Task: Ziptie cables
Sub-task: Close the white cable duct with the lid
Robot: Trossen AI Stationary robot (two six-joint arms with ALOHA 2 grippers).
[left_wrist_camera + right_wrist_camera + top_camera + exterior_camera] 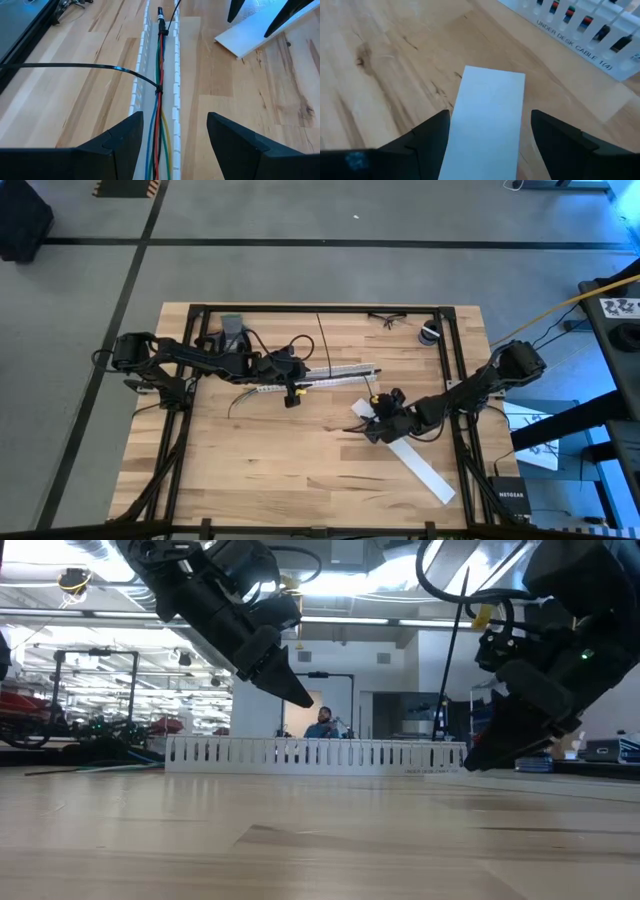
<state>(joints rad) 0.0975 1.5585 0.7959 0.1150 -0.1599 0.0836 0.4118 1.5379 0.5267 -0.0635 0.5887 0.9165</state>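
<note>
The left gripper [170, 145] hangs spread and empty over the white slotted plastic channel [176, 95]; inside it lie the coloured cables [159, 115], cinched by a thin black ziptie [75, 65]; the right gripper [487, 142] – spread too – straddles a flat white strip [490, 110] on the wooden counter [300, 450].

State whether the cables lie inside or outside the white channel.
Inside: the cables run along the white channel between its slotted walls, a ziptie looped around them.
</note>
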